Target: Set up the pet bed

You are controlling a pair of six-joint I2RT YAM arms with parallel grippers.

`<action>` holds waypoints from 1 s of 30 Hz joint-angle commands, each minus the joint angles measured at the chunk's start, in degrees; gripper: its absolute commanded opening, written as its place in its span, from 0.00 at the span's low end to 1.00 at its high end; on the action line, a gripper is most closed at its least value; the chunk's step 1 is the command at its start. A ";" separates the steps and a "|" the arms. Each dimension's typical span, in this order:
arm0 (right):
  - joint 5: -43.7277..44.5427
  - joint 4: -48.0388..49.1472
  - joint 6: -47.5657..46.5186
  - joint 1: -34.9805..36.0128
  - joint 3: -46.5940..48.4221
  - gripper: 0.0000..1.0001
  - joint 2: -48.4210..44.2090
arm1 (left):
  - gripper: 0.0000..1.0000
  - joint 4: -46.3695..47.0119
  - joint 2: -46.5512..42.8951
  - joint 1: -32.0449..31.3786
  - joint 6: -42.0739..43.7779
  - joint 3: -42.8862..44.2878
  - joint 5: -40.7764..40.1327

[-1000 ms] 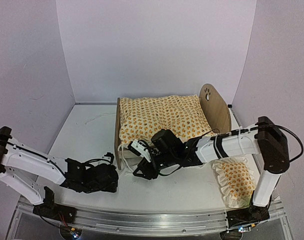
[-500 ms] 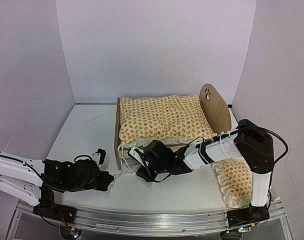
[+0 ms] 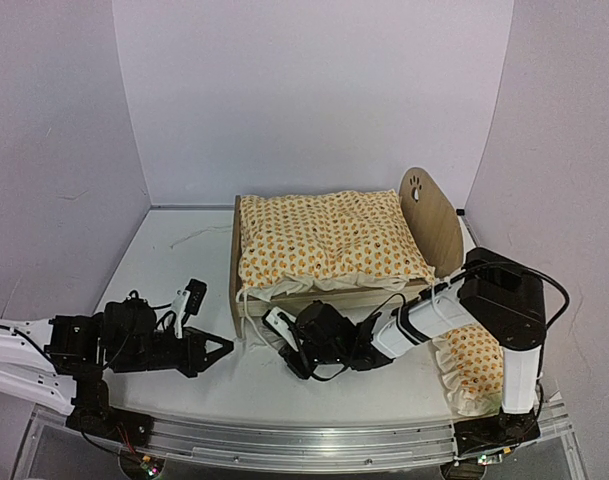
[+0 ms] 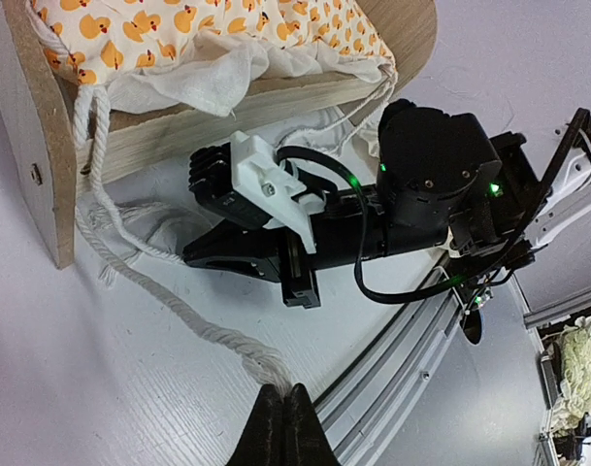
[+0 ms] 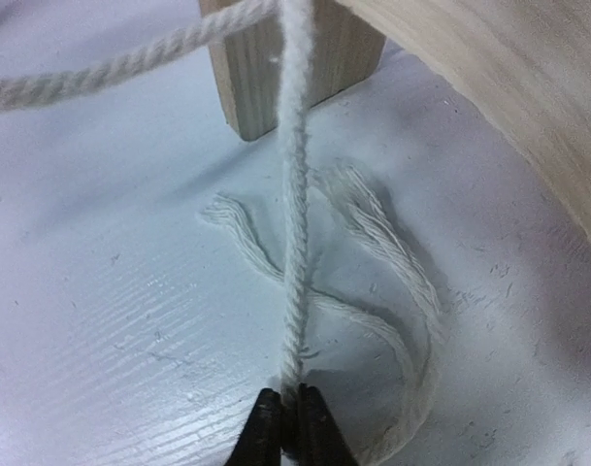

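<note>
The pet bed [image 3: 430, 214], light wood with a paw cutout in its end board, stands mid-table under an orange-patterned quilt [image 3: 324, 240]. White cords hang from the quilt's near left corner. In the left wrist view my left gripper [image 4: 282, 390] is shut on the frayed end of one cord [image 4: 149, 291], well above the table by the front rail. My right gripper [image 5: 293, 396] is shut on a second cord [image 5: 293, 243], which runs taut up to the bed's wooden leg [image 5: 305, 68]. From above, both grippers [image 3: 228, 347] [image 3: 287, 352] sit just in front of the bed's near left corner.
A small ruffled pillow [image 3: 474, 362] lies at the near right beside the right arm's base. Two loose frayed cord ends [image 5: 373, 233] curl on the table under the taut cord. The metal front rail [image 3: 304, 442] runs along the near edge.
My right gripper dropped toward the table in front of the bed and closed on a cord. The left arm rose, still gripping its cord end.
</note>
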 commanded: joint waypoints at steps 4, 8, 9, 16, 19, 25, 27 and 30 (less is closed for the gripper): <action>-4.97 4.31 12.08 0.05 -3.39 0.00 -13.16 | 0.00 0.48 3.11 -0.11 1.64 2.02 -1.48; -10.51 4.41 21.22 0.05 -2.44 0.00 -22.10 | 0.00 2.41 6.56 -0.09 3.55 1.63 0.72; -12.54 6.23 23.69 0.09 -1.85 0.00 -22.42 | 0.00 3.57 7.20 -0.09 4.77 1.48 1.92; -16.16 17.82 37.34 0.06 8.43 0.00 -14.05 | 0.00 8.90 4.58 -0.05 11.33 -1.14 7.34; -16.57 25.61 42.78 0.15 11.78 0.00 -9.85 | 0.00 8.97 3.31 -0.10 12.87 -1.39 8.19; -14.78 31.44 46.59 1.07 16.60 0.00 -0.46 | 0.00 10.97 2.42 -0.06 13.92 -1.43 9.27; -17.01 31.45 47.70 1.19 18.17 0.00 2.53 | 0.00 11.12 1.99 -0.06 14.29 -1.21 9.51; -18.52 30.44 46.56 2.34 15.04 0.00 2.90 | 0.00 11.04 1.06 -0.07 14.44 -0.77 8.92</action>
